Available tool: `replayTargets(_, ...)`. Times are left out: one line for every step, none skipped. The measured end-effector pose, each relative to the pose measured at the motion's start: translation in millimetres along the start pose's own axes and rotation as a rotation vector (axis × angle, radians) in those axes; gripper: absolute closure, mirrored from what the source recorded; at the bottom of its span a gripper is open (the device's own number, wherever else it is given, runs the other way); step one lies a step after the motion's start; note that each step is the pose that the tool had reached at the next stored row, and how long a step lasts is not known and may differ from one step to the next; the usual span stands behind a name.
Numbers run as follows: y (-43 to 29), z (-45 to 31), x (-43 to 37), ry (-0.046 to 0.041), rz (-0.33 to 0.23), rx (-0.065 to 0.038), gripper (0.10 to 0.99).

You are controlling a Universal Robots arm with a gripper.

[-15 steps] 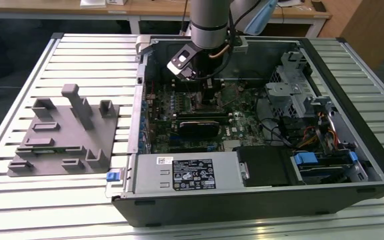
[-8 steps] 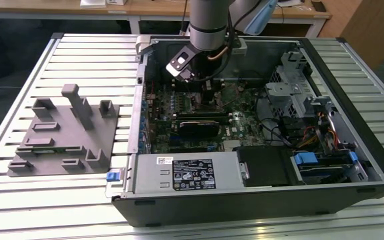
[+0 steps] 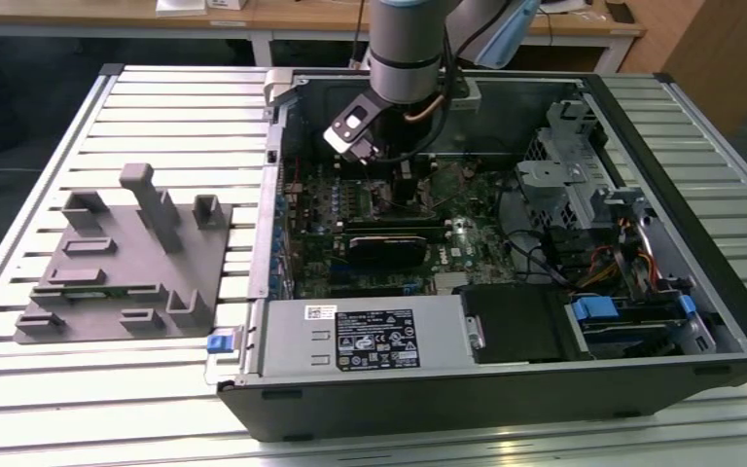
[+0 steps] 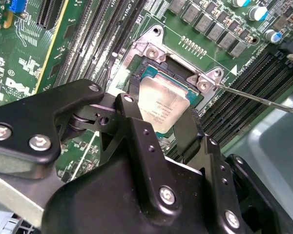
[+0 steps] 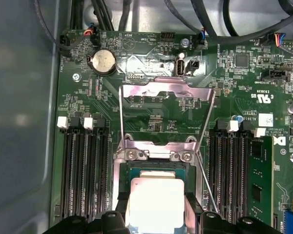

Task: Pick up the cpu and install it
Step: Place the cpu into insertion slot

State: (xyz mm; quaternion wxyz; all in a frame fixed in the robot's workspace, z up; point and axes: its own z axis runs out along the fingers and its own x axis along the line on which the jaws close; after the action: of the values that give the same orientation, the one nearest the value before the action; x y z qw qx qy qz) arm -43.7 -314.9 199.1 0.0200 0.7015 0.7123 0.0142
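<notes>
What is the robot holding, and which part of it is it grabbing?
The gripper looks shut on the cpu, pinching it by two opposite edges, one finger on each side, right over the open socket.

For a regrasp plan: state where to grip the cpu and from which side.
Take the cpu by two opposite thin edges, coming straight down onto its flat top. It lies level over the socket, whose frame and open load plate stand at another side. The pincer flanks it that way, one finger at each edge.
</notes>
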Motion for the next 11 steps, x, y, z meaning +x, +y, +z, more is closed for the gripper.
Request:
replayTargets(0.2, 0.4, 0.0, 0.0, 0.0, 0.0, 0.557)
replayTargets(0.3, 0.8, 0.0, 0.0, 0.0, 0.0, 0.557)
replayTargets(0.3, 1.2, 0.0, 0.0001, 0.001, 0.0, 0.557)
replayTargets(0.4, 1.6, 0.0, 0.0001, 0.001, 0.0, 0.557)
replayTargets(0.5, 2.0, 0.0, 0.0, 0.001, 0.0, 0.557)
replayTargets(0.4, 2.4, 0.0, -0.0001, 0.001, 0.0, 0.557)
replayTargets(0.4, 2.8, 0.0, -0.0003, 0.001, 0.0, 0.557)
replayTargets(0.4, 3.2, 0.0, -0.0001, 0.002, 0.0, 0.557)
replayTargets(0.4, 3.6, 0.0, -0.0001, 0.002, 0.0, 0.557)
replayTargets(0.4, 4.0, 0.0, -0.0003, 0.002, 0.0, 0.557)
replayTargets(0.4, 4.3, -0.1, -0.0004, 0.002, 0.0, 0.557)
